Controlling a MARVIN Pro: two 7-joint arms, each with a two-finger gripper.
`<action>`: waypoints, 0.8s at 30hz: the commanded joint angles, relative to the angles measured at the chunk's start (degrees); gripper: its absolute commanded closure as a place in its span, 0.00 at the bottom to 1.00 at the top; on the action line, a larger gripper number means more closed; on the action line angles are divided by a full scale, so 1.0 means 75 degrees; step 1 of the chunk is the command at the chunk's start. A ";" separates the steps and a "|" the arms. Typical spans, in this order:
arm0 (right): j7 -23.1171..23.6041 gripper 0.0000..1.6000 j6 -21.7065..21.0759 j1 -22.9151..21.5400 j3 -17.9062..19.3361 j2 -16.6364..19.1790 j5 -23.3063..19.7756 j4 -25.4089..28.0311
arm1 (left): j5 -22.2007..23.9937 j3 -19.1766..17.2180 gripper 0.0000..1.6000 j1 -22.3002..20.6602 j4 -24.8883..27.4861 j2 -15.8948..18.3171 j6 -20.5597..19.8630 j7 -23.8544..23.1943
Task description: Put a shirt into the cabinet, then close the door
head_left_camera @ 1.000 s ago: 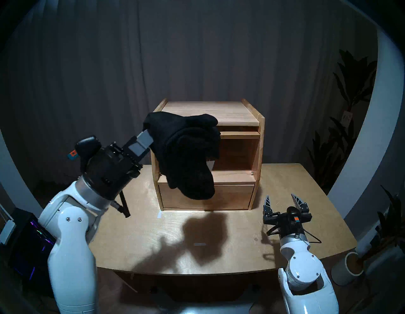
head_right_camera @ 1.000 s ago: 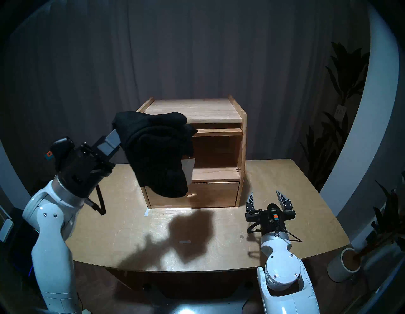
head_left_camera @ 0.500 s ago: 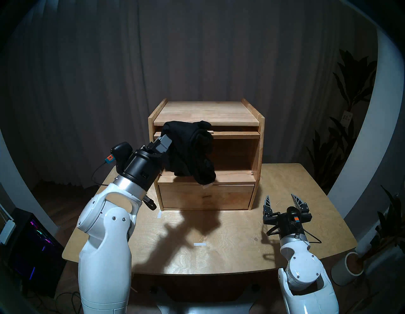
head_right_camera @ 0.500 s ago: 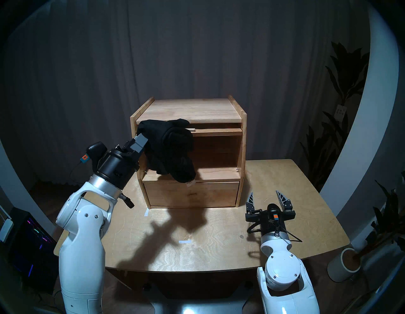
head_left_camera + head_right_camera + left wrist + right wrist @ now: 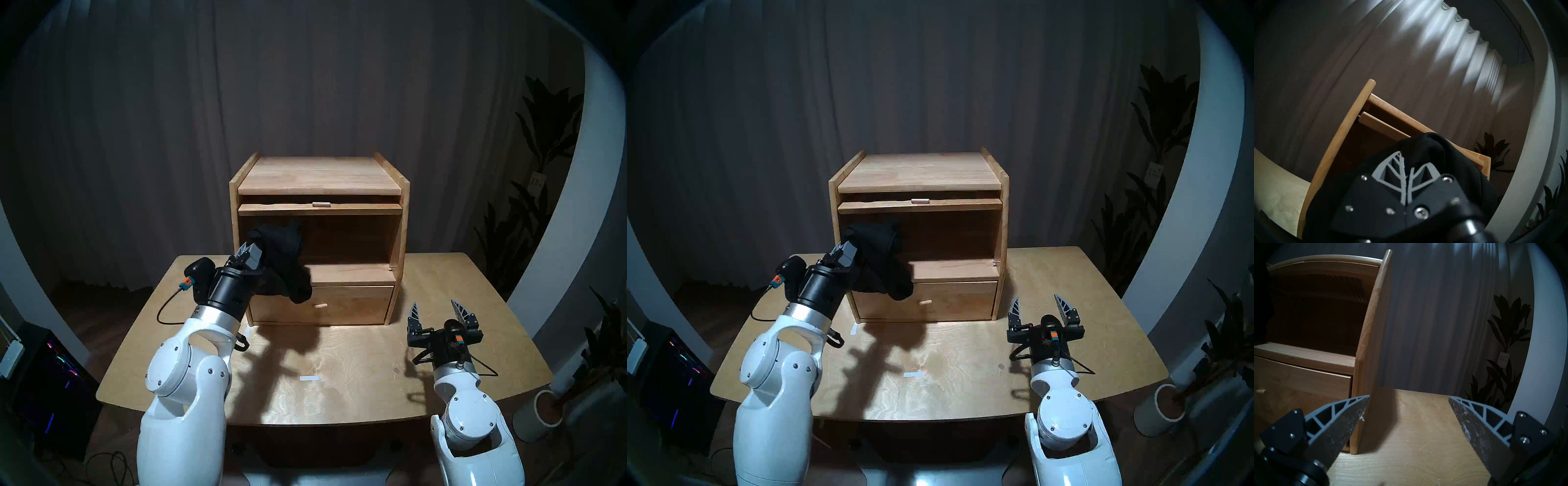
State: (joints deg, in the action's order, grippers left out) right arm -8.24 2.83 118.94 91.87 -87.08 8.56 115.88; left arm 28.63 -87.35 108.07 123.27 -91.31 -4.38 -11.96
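The light-brown cabinet [image 5: 319, 173] [image 5: 918, 171] stands at the back of the table with its upper compartment open. The door [image 5: 356, 209] is swung up and lies flat under the top, its peg handle [image 5: 320, 204] facing me; its ribbed glass [image 5: 1335, 282] shows from below. My left gripper [image 5: 251, 251] [image 5: 847, 251] [image 5: 1405, 171] is shut on the black shirt [image 5: 285, 258] [image 5: 881, 261] [image 5: 1449, 161] at the compartment's left mouth. The shirt's lower end hangs over the shelf edge onto the drawer front. Its tag is hidden. My right gripper [image 5: 437, 310] [image 5: 1408, 405] is open and empty, right of the cabinet.
The drawer [image 5: 353, 305] below is shut, with a peg handle [image 5: 319, 305]. White tape marks [image 5: 309, 378] lie on the wooden table [image 5: 483, 344]. Plants and a white pot [image 5: 543, 415] stand on the right, and a lit computer case [image 5: 51, 373] on the left.
My left arm has moved down and forward, carrying the shirt from in front of the cabinet's top down to the open compartment's left mouth. The right arm has not moved.
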 commanded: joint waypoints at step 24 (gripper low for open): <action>-0.0017 0.00 0.0045 0.0014 0.0005 -0.0001 0.0007 0.0238 | -0.5166 0.1720 1.00 -0.1674 -0.0547 0.0290 0.1109 0.0470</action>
State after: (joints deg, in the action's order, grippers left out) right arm -8.25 2.82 119.10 91.87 -87.08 8.56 116.26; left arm -7.69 -74.05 100.97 117.77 -87.01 8.34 -8.93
